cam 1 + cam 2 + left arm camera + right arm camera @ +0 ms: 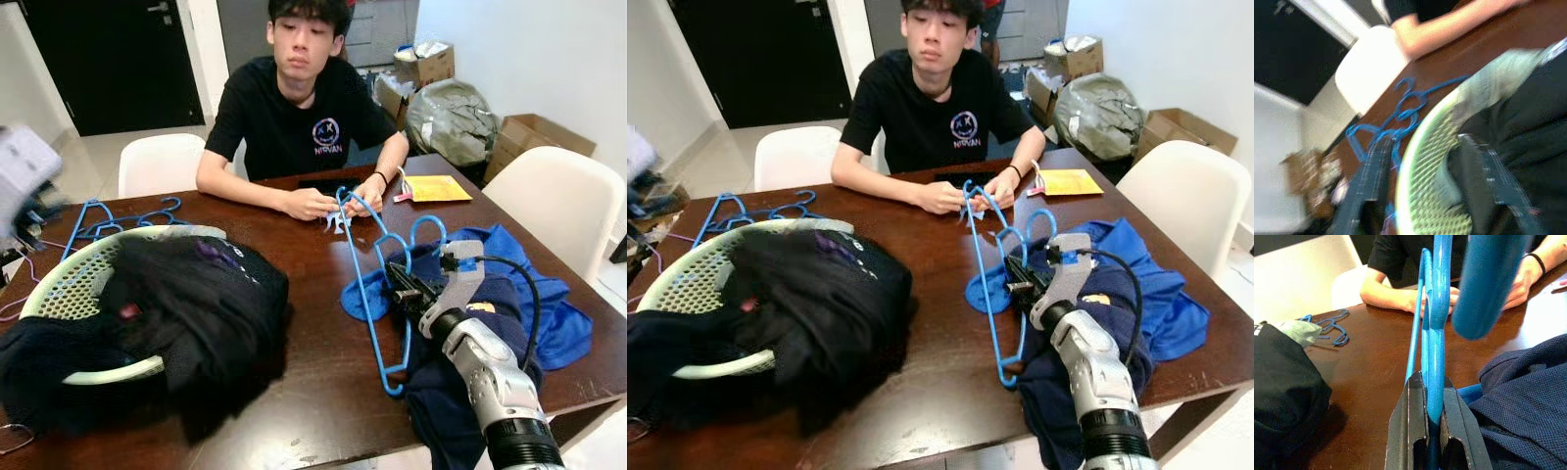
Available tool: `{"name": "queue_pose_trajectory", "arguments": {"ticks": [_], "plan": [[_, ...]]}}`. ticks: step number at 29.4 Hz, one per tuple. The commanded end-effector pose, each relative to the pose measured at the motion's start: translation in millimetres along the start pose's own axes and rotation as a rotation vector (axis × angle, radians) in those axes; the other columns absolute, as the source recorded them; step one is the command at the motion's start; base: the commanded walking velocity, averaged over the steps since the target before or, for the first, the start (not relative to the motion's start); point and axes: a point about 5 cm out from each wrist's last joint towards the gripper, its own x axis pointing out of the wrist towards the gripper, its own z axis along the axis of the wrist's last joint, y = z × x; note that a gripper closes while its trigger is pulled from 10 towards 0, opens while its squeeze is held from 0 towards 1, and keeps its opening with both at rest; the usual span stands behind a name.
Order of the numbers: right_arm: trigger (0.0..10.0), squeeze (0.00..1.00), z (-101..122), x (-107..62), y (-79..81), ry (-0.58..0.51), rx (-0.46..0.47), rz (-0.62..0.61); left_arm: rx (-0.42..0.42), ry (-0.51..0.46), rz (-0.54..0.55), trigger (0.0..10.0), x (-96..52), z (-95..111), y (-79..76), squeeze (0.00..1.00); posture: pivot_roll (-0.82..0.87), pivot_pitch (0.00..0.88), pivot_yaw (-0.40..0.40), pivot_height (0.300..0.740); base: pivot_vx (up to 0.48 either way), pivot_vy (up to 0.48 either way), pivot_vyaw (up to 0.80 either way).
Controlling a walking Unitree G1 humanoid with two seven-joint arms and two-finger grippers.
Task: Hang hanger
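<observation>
The right gripper (1429,418) is pinching a blue hanger (364,284) (person's hands (333,203) just beyond), laundry basket (69,284) lying left.

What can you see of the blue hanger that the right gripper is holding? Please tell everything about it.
The blue hanger is thin and looks like plastic, a long triangular frame with a curved hook. It stands tilted up over the brown table, not lying flat. The right gripper is shut on one side bar, as the right wrist view shows closely. Its far end is in front of the person's hands, which do not touch it. Beside it lies blue clothing.
</observation>
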Motion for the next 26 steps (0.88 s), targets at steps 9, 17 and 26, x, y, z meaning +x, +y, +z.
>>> {"name": "queue_pose_trajectory", "arguments": {"ticks": [9, 17, 26], "plan": [[10.0, 0.0, -13, -2.9, -0.6, 0.066, 0.011, -0.001, 0.022, -0.077, -0.028, 8.4, 4.9, 18, -8.9, 1.0, 0.03, 0.0, 0.021, 0.74, 0.0, 0.0, 0.0], [10.0, 0.0, -12, -4.4, -4.5, 0.078, 0.006, -0.003, 0.27, -0.387, -0.605, 10.0, -11.6, 89, -121.5, 0.0, 0.03, 0.0, -0.004, 0.74, 0.0, 0.0, 0.0], [10.0, 0.0, -13, -1.2, -2.9, 0.09, 0.009, 0.007, 0.574, -0.449, -0.726, 10.0, -5.6, 99, -165.4, 0.0, 0.04, 0.0, -0.018, 0.74, 0.0, 0.0, 0.0]]}}
